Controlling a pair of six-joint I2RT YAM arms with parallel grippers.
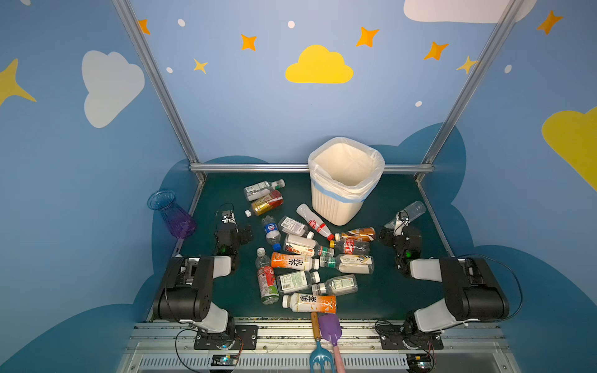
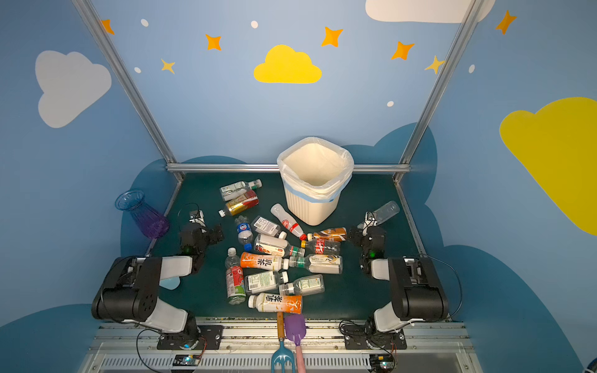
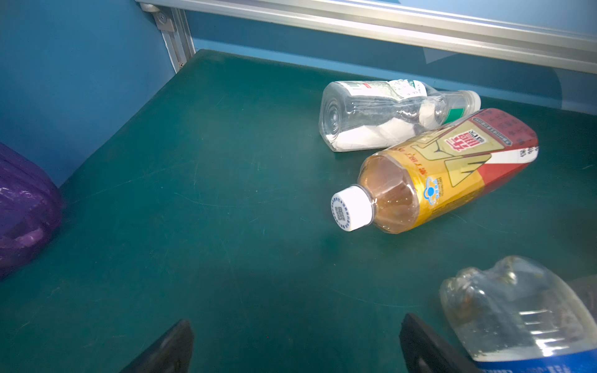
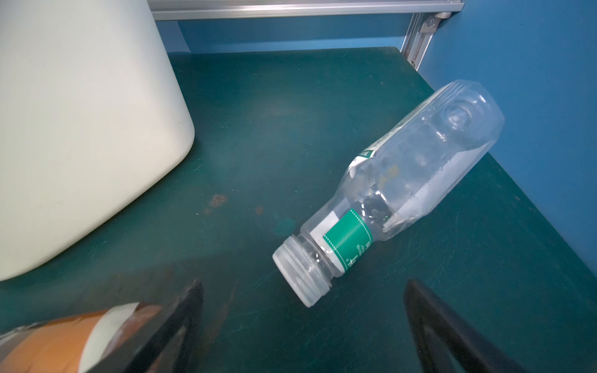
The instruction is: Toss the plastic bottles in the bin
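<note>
At the near edge a purple plastic trowel and a blue fork with a wooden handle poke onto the counter, a dark green mat, matte and finely scratched. Just beyond them the plastic bottles lie on their sides in a loose heap mid-counter, with smooth clear or milky bodies, glossy orange, red, green and blue labels, and ribbed caps (every one in view is outside the bin). Two more lie far left, a clear square bottle touching a gold-and-red bottle.

The left pincer hangs low at the heap's left side, black jaws spread wide with nothing between them. A crinkled blue-label bottle lies just beside one finger. The right pincer sits likewise on the right, wide and empty, and a clear green-band bottle lies beyond it near the right wall.

The bin stands upright at the far side, right of centre. It is cream, squarish and ribbed, lined with a thin clear bag with a pale blue band. A ribbed blue-purple vase tilts at the counter's left edge. Aluminium rails frame the counter. The blue walls carry white and yellow clouds and orange stars.
</note>
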